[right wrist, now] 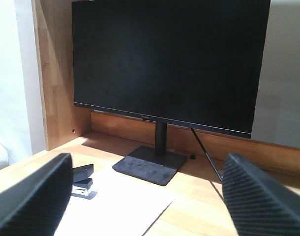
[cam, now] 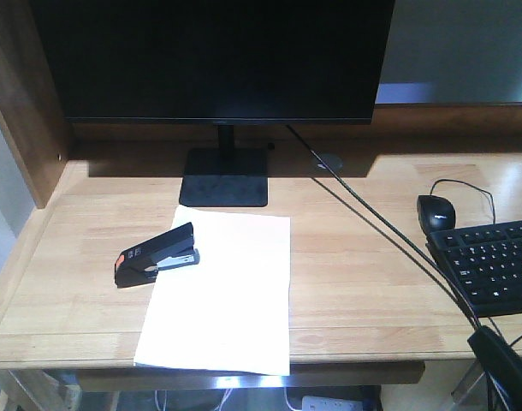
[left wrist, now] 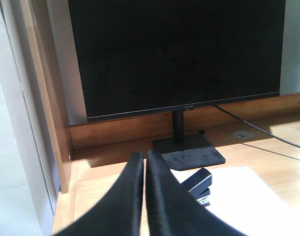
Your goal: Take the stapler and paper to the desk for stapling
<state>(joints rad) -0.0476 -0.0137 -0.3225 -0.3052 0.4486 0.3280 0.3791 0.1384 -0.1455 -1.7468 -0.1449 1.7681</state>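
Observation:
The black stapler [cam: 157, 254] with an orange-red end lies on the light-wood desk [cam: 364, 291], its front end over the upper left edge of the white paper [cam: 227, 295]. The paper lies flat in front of the monitor base and reaches the desk's front edge. My left gripper [left wrist: 144, 156] is shut with nothing between its fingers. It is held back in front of the desk, away from the stapler [left wrist: 201, 184] and the paper [left wrist: 248, 199]. My right gripper [right wrist: 147, 164] is open and empty, hovering to the right of the paper [right wrist: 120, 209], with the stapler [right wrist: 82, 179] ahead and to its left.
A black monitor [cam: 218, 60] on a flat stand [cam: 225, 177] fills the back of the desk. A mouse [cam: 436, 211] and keyboard [cam: 492, 265] lie at the right, and a black cable [cam: 389, 235] crosses toward my right arm [cam: 505, 368]. A wooden side wall [cam: 26, 128] rises at left.

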